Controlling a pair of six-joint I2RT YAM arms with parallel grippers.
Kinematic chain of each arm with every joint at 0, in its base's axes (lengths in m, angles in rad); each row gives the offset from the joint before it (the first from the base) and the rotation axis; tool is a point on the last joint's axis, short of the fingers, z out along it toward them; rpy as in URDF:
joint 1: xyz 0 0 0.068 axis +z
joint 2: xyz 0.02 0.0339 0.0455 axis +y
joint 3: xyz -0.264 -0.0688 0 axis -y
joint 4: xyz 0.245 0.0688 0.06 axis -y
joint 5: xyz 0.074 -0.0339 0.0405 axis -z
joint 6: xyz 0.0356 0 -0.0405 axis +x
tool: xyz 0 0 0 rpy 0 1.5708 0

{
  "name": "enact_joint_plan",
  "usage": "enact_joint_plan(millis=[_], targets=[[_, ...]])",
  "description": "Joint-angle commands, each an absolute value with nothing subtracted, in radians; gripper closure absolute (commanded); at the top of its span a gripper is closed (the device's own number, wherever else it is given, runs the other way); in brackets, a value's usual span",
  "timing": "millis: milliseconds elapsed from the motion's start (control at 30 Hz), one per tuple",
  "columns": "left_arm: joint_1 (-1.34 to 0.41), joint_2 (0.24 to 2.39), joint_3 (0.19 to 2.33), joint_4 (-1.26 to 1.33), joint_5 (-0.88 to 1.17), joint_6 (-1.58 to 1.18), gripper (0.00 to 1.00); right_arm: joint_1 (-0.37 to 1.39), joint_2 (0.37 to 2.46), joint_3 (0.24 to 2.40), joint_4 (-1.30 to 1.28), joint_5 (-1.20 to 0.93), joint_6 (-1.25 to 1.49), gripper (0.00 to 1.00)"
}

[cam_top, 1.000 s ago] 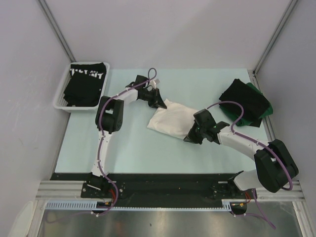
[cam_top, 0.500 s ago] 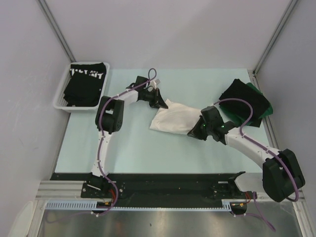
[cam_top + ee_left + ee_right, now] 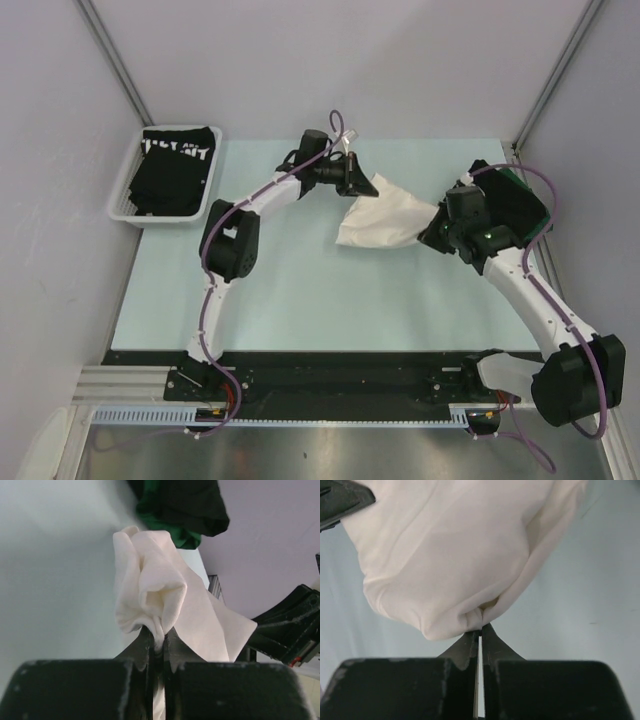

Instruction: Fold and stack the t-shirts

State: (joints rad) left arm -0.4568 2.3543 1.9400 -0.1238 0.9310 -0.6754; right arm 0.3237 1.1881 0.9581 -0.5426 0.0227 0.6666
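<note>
Fingers (image 3: 143, 646) of left gripper (image 3: 371, 186) and right gripper (image 3: 437, 225) pinch the white t-shirt (image 3: 385, 218), not yet stacked; dark tees (image 3: 518, 200) piled right, lettered tee (image 3: 175, 165) in basket (image 3: 118, 205) upper left.

Your left gripper (image 3: 366, 183) and right gripper (image 3: 436, 224) pinching a white shirt (image 3: 385, 220) mid frame, black shirt (image 3: 172, 175) in basket (image 3: 160, 221) upper left

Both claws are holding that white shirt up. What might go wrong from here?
The left claw and right claw each pinch only a small bunch of the white shirt, so it might slip free. It hangs crumpled, not flat, so it may land creased. The right arm sits close to the dark pile and might nudge it.
</note>
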Motion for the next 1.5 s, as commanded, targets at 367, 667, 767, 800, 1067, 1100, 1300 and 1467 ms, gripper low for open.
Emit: enact_joint_plan(millis=[367, 667, 767, 800, 1067, 1100, 1300, 1467], targets=[[-0.495, 2.168, 2.045, 0.167, 0.95, -0.865, 1.0, 0.127, 1.198, 1.258, -0.66, 0.072, 0.364, 1.0], [-0.515, 2.115, 2.054, 0.19, 0.847, -0.825, 1.0, 0.038, 1.279, 1.437, -0.647, 0.136, 0.19, 1.0], [-0.546, 2.205, 2.175, 0.193, 0.839, -0.839, 1.0, 0.008, 1.314, 1.456, -0.637, 0.176, 0.1, 1.0], [-0.561, 2.245, 2.21, 0.192, 0.841, -0.851, 1.0, 0.008, 1.321, 1.463, -0.634, 0.181, 0.065, 1.0], [-0.638, 2.516, 2.453, 0.306, 0.77, -0.979, 1.0, -0.25, 1.407, 1.473, -0.575, 0.135, -0.026, 1.0], [-0.647, 2.529, 2.459, 0.32, 0.758, -0.989, 1.0, -0.267, 1.417, 1.477, -0.569, 0.13, -0.028, 1.0], [-0.667, 2.599, 2.447, 0.36, 0.727, -0.985, 1.0, -0.353, 1.508, 1.496, -0.503, 0.149, -0.025, 1.0], [-0.68, 2.632, 2.428, 0.414, 0.709, -0.966, 1.0, -0.387, 1.603, 1.538, -0.428, 0.135, -0.028, 1.0]])
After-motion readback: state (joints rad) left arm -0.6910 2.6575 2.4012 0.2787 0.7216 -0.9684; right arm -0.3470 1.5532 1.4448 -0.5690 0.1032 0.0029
